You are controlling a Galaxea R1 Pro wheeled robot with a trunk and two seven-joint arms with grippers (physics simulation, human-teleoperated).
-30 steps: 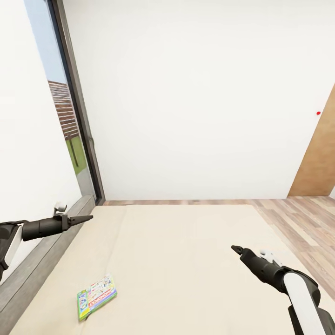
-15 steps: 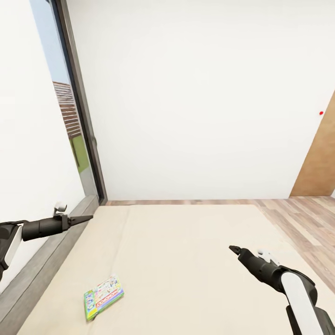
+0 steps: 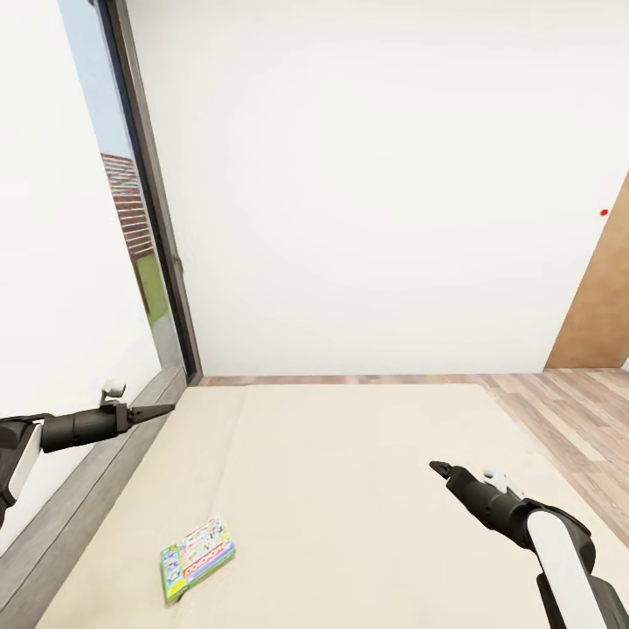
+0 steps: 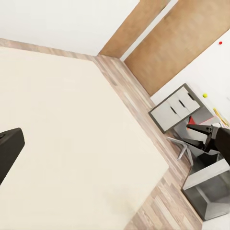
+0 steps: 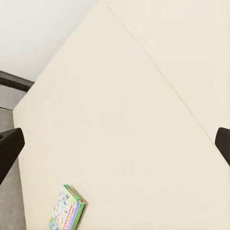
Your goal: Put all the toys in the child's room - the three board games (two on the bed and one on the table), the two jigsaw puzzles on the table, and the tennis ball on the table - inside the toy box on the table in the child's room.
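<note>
One board game (image 3: pixel 196 558), a flat green box with a colourful lid, lies on the beige bed (image 3: pixel 349 489) near its left front part; the right wrist view shows the board game (image 5: pixel 67 210) too. My left gripper (image 3: pixel 164 408) hangs over the bed's left edge, well above and behind the game. My right gripper (image 3: pixel 439 469) hovers over the bed's right side, far from the game. Both are open and hold nothing; the right one's fingers (image 5: pixel 9 148) stand wide apart. A small yellow ball (image 4: pixel 205 95) shows far off in the left wrist view.
A grey bed frame (image 3: pixel 79 515) and a tall window (image 3: pixel 131 218) run along the left. Wooden floor (image 3: pixel 568 419) and a brown door (image 3: pixel 598 306) lie to the right. A grey drawer unit (image 4: pixel 175 111) stands beyond the bed's right side.
The whole picture has shifted slightly to the right, so the camera has moved. The board game lies still on the bed and both arms keep their pose.
</note>
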